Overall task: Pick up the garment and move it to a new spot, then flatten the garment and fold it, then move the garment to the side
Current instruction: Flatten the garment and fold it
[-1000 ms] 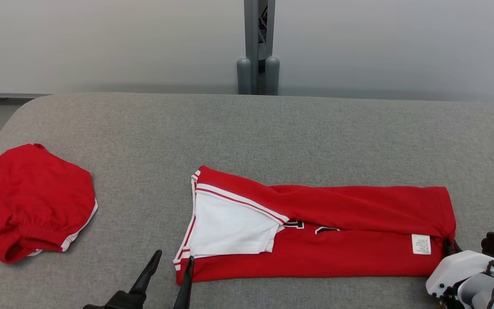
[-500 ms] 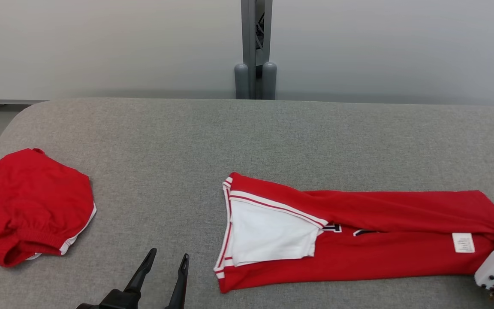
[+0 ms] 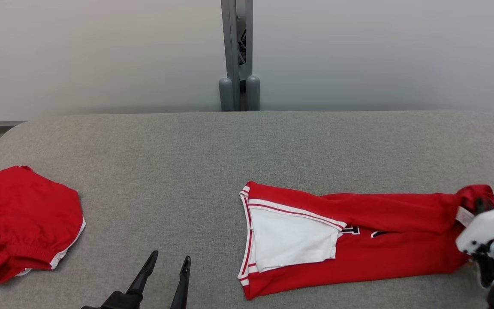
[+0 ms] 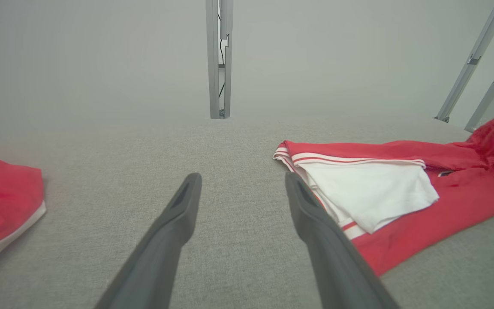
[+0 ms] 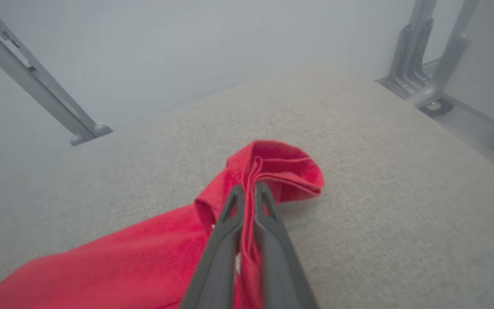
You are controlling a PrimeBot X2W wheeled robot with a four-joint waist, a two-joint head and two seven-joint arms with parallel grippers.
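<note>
Red with white striped trim, the folded red jersey [image 3: 384, 253] lies lengthwise on the grey fabric surface [image 3: 165, 171]. My right tool [image 5: 247, 191] is pressed together on the jersey's right end, pinching a bunched corner that stands raised off the surface. My left tool [image 3: 170, 262] hovers just left of the jersey's striped end, fingers spread, holding nothing. A rounded red cloth bundle [image 3: 19, 223] sits well left of the jersey.

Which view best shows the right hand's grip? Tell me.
Right wrist view: the right hand is shut on the red jersey at its bunched corner. Head view: the pale wrist partly covers it. Left wrist view: the lifted corner.
</note>
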